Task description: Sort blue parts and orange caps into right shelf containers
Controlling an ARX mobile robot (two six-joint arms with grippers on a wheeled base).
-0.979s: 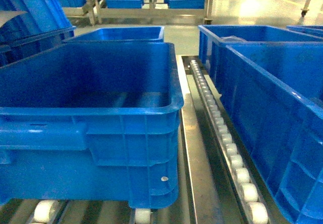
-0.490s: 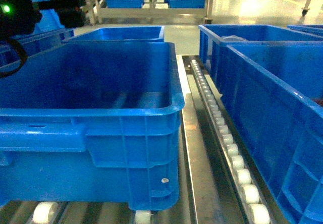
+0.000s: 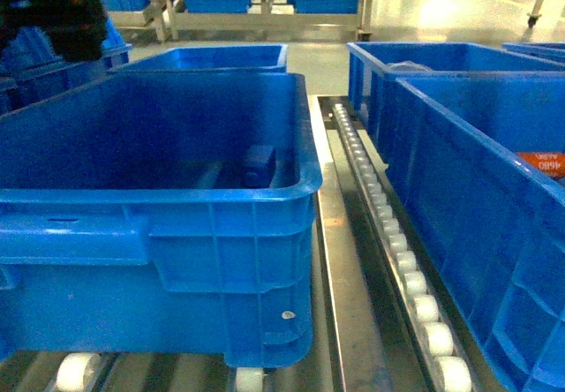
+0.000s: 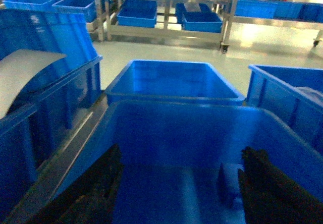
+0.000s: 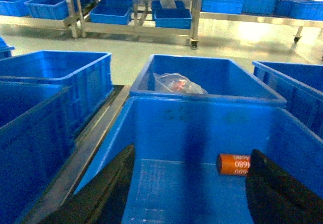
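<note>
A blue part is seen inside the near left blue crate, lying by the crate's far right corner, close to its right wall. In the left wrist view the same block shows as a dark blue shape on the crate floor, to the right of centre. An orange cap with white printing is found on its side on the floor of the near right crate, by the far wall and toward the right; in the head view only its end shows above that crate's rim.

The left gripper is held over the left crate with its two dark fingers spread wide, and nothing is gripped between them; the blue part lies apart from both, nearer the right finger. The right gripper is positioned over the right crate, likewise spread wide and empty, with the orange cap just beside its right finger but not touched.

Behind the right crate a further crate holds a clear plastic bag with red material in it. Between the two rows a roller track with white wheels is seen on a steel frame. More blue bins stand on metal racks across the pale floor.
</note>
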